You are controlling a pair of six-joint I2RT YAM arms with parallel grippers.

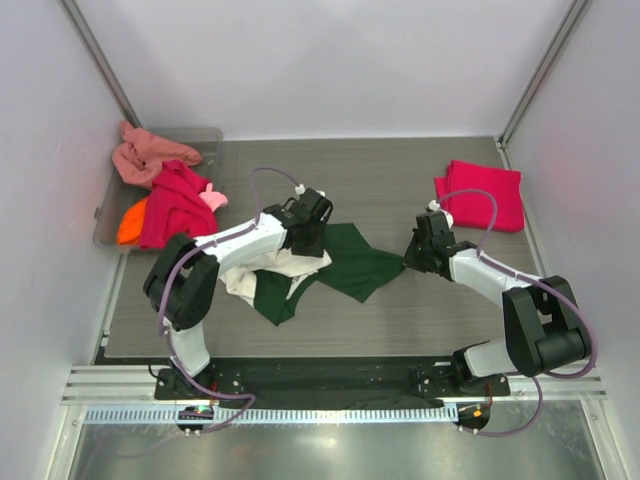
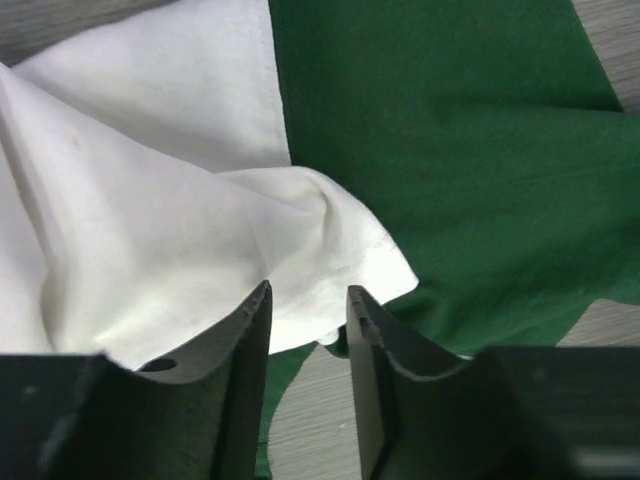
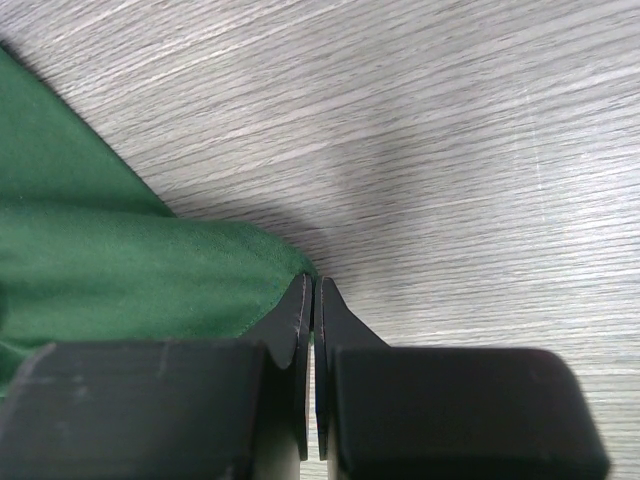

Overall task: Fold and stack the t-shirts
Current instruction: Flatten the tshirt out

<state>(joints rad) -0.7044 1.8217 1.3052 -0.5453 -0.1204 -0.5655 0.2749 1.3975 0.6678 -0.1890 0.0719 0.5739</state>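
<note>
Two tools: left tool [image 2: 308, 290] narrow over half-hidden t-shirt [image 1: 355, 262], right tool [image 3: 313, 280] tight on its sleeve [image 3: 120, 270].

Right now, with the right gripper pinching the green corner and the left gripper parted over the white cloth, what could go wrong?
The right gripper is shut on only the very tip of the green-and-white t-shirt; a pull may slip it free. The left gripper stands parted with a white fold at its tips; lifting could snag it and drag the cloth.
</note>
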